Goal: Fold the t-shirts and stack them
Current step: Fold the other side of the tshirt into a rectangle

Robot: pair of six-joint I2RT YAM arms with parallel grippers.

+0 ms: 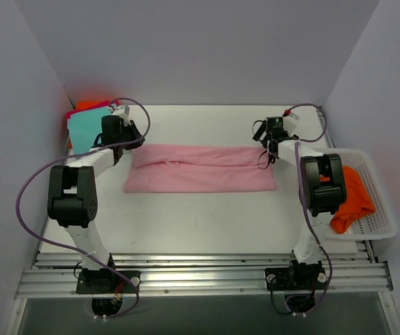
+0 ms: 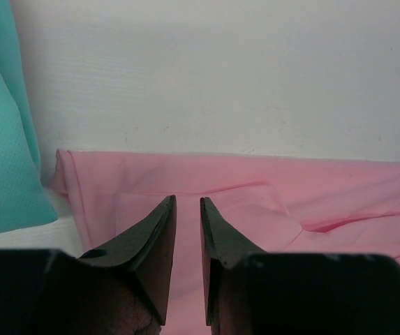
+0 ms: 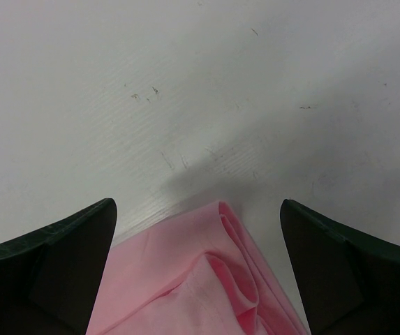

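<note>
The pale pink t-shirt point(image 1: 200, 169) lies folded into a long flat band across the table's middle. My left gripper point(image 1: 131, 137) hovers over the band's left end point(image 2: 311, 188); its fingers point(image 2: 188, 199) are nearly together, leaving a thin slit with nothing in it. At the band's right end point(image 3: 186, 272), my right gripper point(image 1: 269, 149) stands wide open point(image 3: 198, 202), with the layered corner of cloth lying between and below its fingers. A folded teal t-shirt point(image 1: 88, 130) point(image 2: 1, 139) lies at the back left on top of an orange one point(image 1: 88, 106), with a magenta edge point(image 1: 68, 120) showing.
A white mesh basket point(image 1: 380, 218) sits at the right table edge and holds a crumpled orange t-shirt point(image 1: 353, 199). White walls close in the back and both sides. Bare table point(image 1: 200, 216) shows in front of the pink band.
</note>
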